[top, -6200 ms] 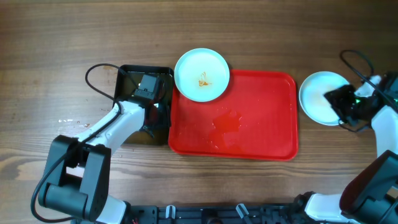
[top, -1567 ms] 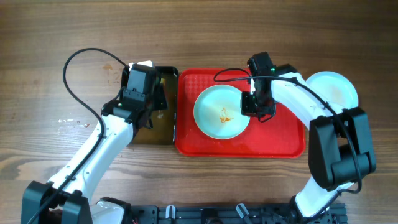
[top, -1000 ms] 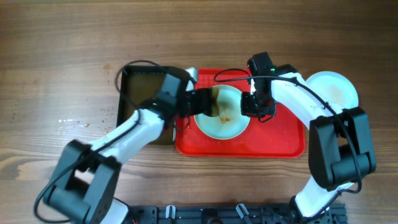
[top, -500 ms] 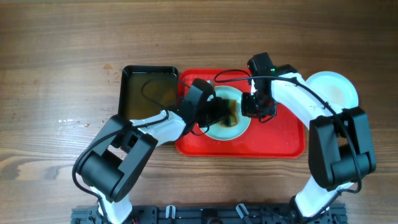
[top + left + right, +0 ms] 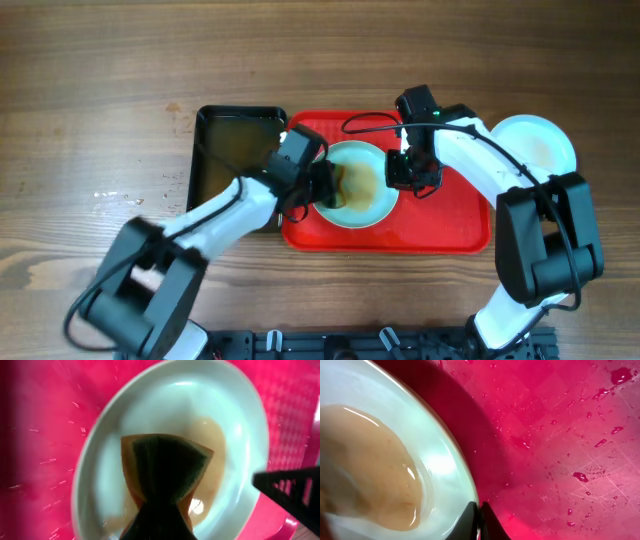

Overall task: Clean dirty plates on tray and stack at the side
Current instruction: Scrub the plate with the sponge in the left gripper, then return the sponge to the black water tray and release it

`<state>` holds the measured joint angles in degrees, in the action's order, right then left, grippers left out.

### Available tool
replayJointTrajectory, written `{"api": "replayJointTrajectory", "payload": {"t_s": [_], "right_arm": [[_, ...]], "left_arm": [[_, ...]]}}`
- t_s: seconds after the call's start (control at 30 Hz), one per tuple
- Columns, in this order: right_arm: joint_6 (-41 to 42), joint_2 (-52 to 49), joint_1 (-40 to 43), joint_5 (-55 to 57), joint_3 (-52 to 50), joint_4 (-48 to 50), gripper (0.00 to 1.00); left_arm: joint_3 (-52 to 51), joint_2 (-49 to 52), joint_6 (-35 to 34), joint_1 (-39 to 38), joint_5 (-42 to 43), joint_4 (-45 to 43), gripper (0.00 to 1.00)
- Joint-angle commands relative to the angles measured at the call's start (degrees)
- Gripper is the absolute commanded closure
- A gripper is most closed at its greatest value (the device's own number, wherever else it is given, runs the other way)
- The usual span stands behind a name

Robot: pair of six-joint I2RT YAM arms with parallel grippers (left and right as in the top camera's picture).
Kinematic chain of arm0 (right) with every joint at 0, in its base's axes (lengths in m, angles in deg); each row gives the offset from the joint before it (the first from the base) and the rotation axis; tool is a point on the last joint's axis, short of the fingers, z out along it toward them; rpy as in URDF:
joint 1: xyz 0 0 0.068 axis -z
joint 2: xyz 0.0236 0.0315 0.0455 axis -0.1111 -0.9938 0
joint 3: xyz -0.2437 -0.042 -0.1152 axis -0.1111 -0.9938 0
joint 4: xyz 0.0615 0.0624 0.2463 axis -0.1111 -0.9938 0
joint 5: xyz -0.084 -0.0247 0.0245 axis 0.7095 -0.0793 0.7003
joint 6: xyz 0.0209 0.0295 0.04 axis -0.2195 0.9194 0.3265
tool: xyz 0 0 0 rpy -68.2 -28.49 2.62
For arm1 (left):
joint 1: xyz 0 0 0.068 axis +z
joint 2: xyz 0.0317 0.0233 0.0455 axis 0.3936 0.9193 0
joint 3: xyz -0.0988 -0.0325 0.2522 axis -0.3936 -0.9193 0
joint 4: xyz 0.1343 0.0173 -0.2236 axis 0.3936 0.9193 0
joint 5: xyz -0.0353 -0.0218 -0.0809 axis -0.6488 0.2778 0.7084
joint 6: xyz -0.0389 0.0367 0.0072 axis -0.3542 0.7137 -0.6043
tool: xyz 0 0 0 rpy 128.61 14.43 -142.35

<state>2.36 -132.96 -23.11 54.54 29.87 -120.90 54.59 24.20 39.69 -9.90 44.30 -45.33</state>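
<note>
A pale blue-white plate (image 5: 370, 206) lies on the red tray (image 5: 450, 220), with thin brown sauce water smeared over its middle. My left gripper (image 5: 328, 186) is shut on a green and yellow sponge (image 5: 343, 180) that is lifted over the plate's left half. In the left wrist view the sponge (image 5: 167, 465) covers the centre of the plate (image 5: 150, 407), held by the left gripper (image 5: 162, 527). My right gripper (image 5: 400, 172) is shut on the plate's right rim. The right wrist view shows that gripper (image 5: 479, 512) pinching the rim of the plate (image 5: 437, 467) over the wet tray (image 5: 560, 435).
A second plate (image 5: 540, 140) sits on the wooden table right of the tray, partly behind the right arm. A black tub (image 5: 230, 150) with brownish water stands against the tray's left edge. Cables loop over the tray's back edge.
The left arm brought the sponge from the tub onto the plate and rubbed it; it now sits right of the tub. The sauce spot has spread into a brown film. The right gripper moved from the second plate to the plate on the tray and shut on its rim.
</note>
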Motion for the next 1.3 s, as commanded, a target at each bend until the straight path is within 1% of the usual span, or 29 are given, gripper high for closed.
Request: {"api": "replayJointTrajectory", "payload": {"t_s": [0.0, 0.1, 0.17, 0.2, 0.27, 0.33, 0.4, 0.5, 0.53, 0.57, 0.63, 0.67, 0.73, 0.77, 0.8, 0.83, 0.87, 0.93, 0.97, 1.0, 1.03, 1.07, 1.1, 1.17, 1.2, 1.23, 1.27], "right_arm": [[-0.4, 0.5, 0.2, 1.9, -0.1, -0.1, 0.96], [-0.3, 0.5, 0.2, 1.9, -0.1, 0.0, 0.95], [-0.3, 0.5, 0.2, 1.8, -0.1, 0.0, 0.93], [-0.3, 0.5, 0.2, 1.7, -0.1, 0.1, 0.91], [-0.3, 0.5, 0.2, 0.4, -0.1, 0.3, 0.87], [-0.3, 0.5, 0.2, -0.8, -0.1, 0.6, 0.85], [-0.3, 0.5, 0.2, -0.8, -0.1, 0.8, 0.83], [-0.3, 0.5, 0.2, -0.8, -0.1, 0.8, 0.83], [-0.3, 0.5, 0.2, -0.7, -0.1, 0.8, 0.83], [-0.3, 0.5, 0.2, -0.8, -0.1, 0.8, 0.83], [-0.3, 0.5, 0.2, -0.8, -0.1, 0.8, 0.83], [-0.3, 0.5, 0.2, -0.7, -0.1, 0.8, 0.83], [-0.3, 0.5, 0.2, -0.8, -0.1, 0.8, 0.83], [-0.3, 0.5, 0.2, -0.8, -0.1, 0.8, 0.83], [-0.3, 0.5, 0.2, -0.8, -0.1, 0.7, 0.83], [-0.3, 0.5, 0.2, -0.8, -0.1, 0.7, 0.83], [-0.3, 0.5, 0.2, -0.8, -0.1, 0.7, 0.83], [-0.3, 0.5, 0.2, -0.8, -0.1, 0.7, 0.83], [-0.3, 0.5, 0.2, -0.8, -0.1, 0.6, 0.83], [-0.3, 0.5, 0.2, -0.8, -0.1, 0.5, 0.83], [-0.3, 0.5, 0.2, -0.8, -0.1, 0.3, 0.83], [-0.3, 0.5, 0.2, -0.7, -0.1, 0.2, 0.83], [-0.3, 0.5, 0.2, -0.7, -0.1, 0.1, 0.83], [-0.3, 0.5, 0.2, -0.7, -0.1, 0.2, 0.83], [-0.3, 0.5, 0.2, -0.7, -0.1, 0.1, 0.83], [-0.3, 0.5, 0.2, -0.7, -0.1, 0.1, 0.83], [-0.3, 0.5, 0.2, -0.7, -0.1, 0.1, 0.83]], "left_arm": [[-0.2, -7.5, 8.5, 2.1, -6.6, 3.6, 0.96], [-0.2, -12.4, 14.1, 5.6, -7.8, 5.4, 0.96], [-0.2, -13.7, 14.1, 8.8, -11.0, 8.3, 0.96], [-0.2, -13.6, 14.1, 10.2, -11.5, 10.0, 0.96], [-0.5, -12.7, 14.1, 12.0, -11.8, 11.9, 0.96], [-0.7, -10.6, 14.1, 13.6, -14.3, 14.1, 0.96], [-0.8, -8.2, 14.1, 14.5, -14.6, 14.4, 0.96], [-0.8, -4.7, 14.1, 15.0, -16.5, 14.3, 0.93], [-0.8, -3.7, 14.1, 15.0, -17.2, 14.3, 0.87], [-0.8, -2.8, 14.1, 15.0, -17.7, 14.3, 0.62], [-0.8, -1.1, 14.1, 15.0, -18.0, 14.3, 0.29], [-0.8, -0.3, 14.1, 15.0, -18.0, 14.2, 0.26], [-0.8, 1.1, 14.1, 15.0, -18.3, 14.0, 0.25], [-0.8, 1.7, 14.1, 15.0, -18.3, 13.9, 0.22], [-0.8, 2.4, 14.1, 15.0, -18.3, 13.6, 0.2], [-0.8, 3.1, 14.1, 15.0, -18.3, 12.9, 0.21], [-0.8, 3.4, 14.1, 15.0, -18.4, 11.7, 0.25], [-0.8, 3.4, 14.1, 15.0, -19.1, 8.0, 0.46], [-0.8, 3.4, 14.1, 15.0, -19.1, 6.5, 0.58], [-0.8, 3.4, 14.1, 15.0, -19.1, 5.2, 0.76], [-0.8, 3.4, 14.2, 15.0, -19.1, 4.8, 0.88], [-0.8, 3.4, 14.9, 15.1, -19.5, 4.5, 0.94], [-0.8, 3.4, 15.6, 15.1, -20.5, 4.4, 0.96], [-0.8, 3.2, 15.6, 15.3, -21.4, 5.0, 0.96], [-0.8, 3.0, 15.6, 15.3, -20.8, 6.1, 0.71], [-0.8, 2.8, 15.6, 15.3, -19.1, 7.4, 0.49], [-0.8, 2.7, 15.6, 15.3, -14.7, 9.9, 0.48]]}}
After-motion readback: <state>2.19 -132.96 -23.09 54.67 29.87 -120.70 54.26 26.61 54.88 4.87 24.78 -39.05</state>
